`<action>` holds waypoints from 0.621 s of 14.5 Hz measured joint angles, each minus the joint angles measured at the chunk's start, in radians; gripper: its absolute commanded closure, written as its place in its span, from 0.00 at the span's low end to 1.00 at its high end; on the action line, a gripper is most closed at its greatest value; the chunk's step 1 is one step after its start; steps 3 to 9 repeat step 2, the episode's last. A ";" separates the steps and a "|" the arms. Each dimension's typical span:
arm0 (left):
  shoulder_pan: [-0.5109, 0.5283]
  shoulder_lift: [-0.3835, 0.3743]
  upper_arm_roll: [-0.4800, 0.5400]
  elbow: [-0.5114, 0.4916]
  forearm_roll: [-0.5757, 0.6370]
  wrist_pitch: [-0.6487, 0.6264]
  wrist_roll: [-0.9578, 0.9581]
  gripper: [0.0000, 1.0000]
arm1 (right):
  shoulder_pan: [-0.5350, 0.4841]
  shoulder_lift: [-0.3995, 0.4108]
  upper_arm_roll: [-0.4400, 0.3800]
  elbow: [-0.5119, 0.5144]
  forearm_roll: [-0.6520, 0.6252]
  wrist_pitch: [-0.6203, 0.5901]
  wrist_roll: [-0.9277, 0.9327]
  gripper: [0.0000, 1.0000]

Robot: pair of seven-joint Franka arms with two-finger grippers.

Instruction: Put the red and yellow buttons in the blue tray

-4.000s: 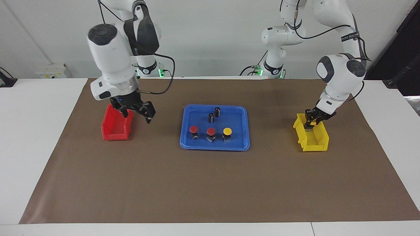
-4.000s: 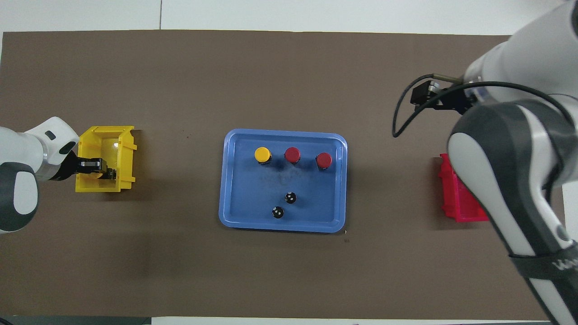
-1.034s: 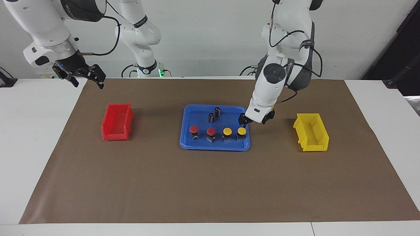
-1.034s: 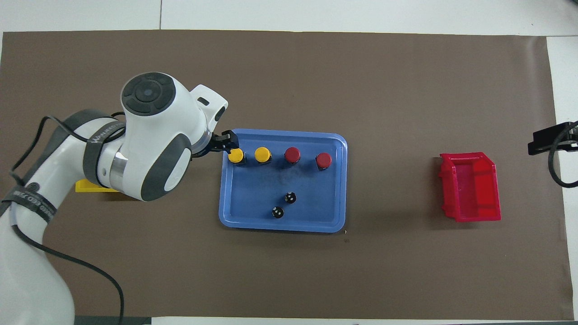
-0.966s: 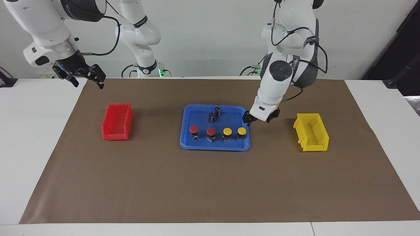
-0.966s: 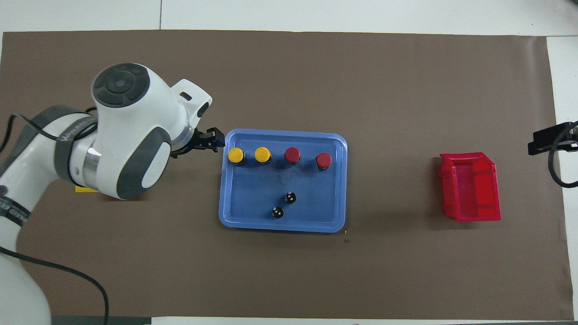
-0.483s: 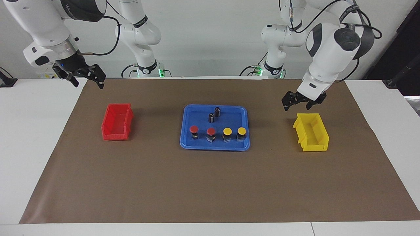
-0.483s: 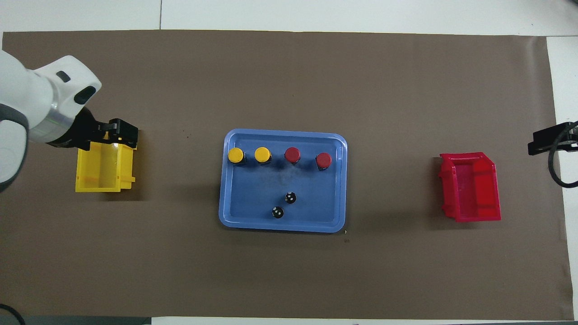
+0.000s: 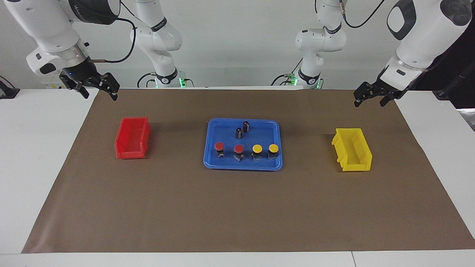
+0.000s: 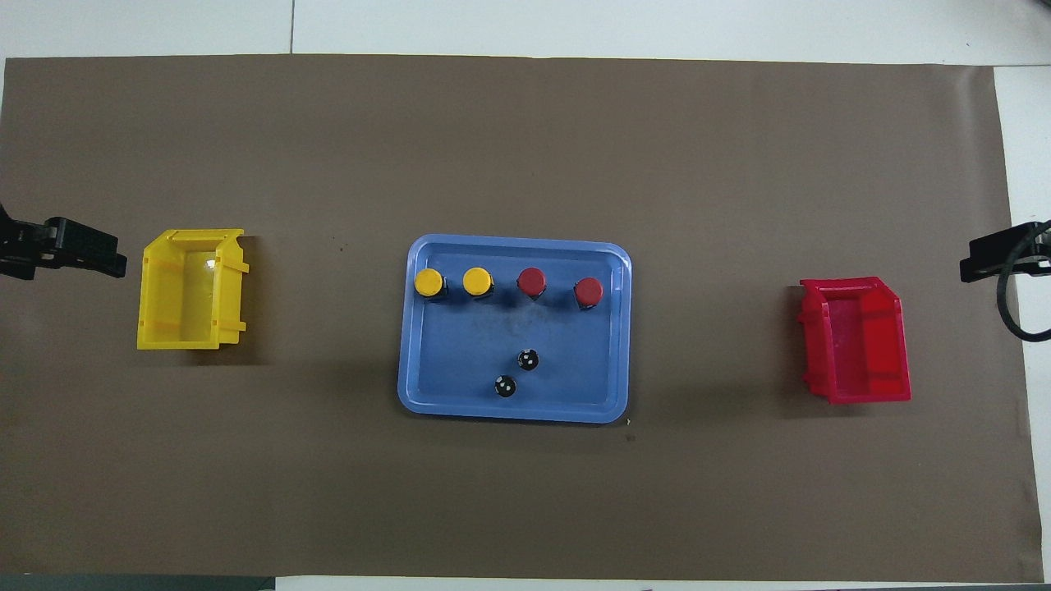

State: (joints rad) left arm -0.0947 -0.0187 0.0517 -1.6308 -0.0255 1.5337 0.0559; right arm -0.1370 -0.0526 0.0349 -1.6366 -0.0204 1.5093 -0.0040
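Overhead view: four buttons point(image 10: 509, 283) in blue tray point(image 10: 427, 402); both end effectors released, empty.

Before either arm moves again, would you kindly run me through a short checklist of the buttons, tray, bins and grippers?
1. Two red buttons standing in the blue tray: ok.
2. Two yellow buttons standing in the tray: ok.
3. Red bin holds no button: ok.
4. Yellow bin holds no button: ok.
5. Left gripper open, holding nothing, raised near the yellow bin's end: ok.
6. Right gripper open, holding nothing, raised near the red bin's end: ok.
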 measured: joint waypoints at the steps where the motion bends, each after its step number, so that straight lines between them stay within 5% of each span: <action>1: 0.014 0.002 0.000 0.008 0.000 0.000 0.029 0.00 | 0.000 0.000 0.000 0.000 0.000 0.000 0.000 0.00; 9: 0.029 0.003 0.000 0.015 0.000 0.001 0.051 0.00 | 0.000 0.000 0.000 0.000 0.000 0.000 0.000 0.00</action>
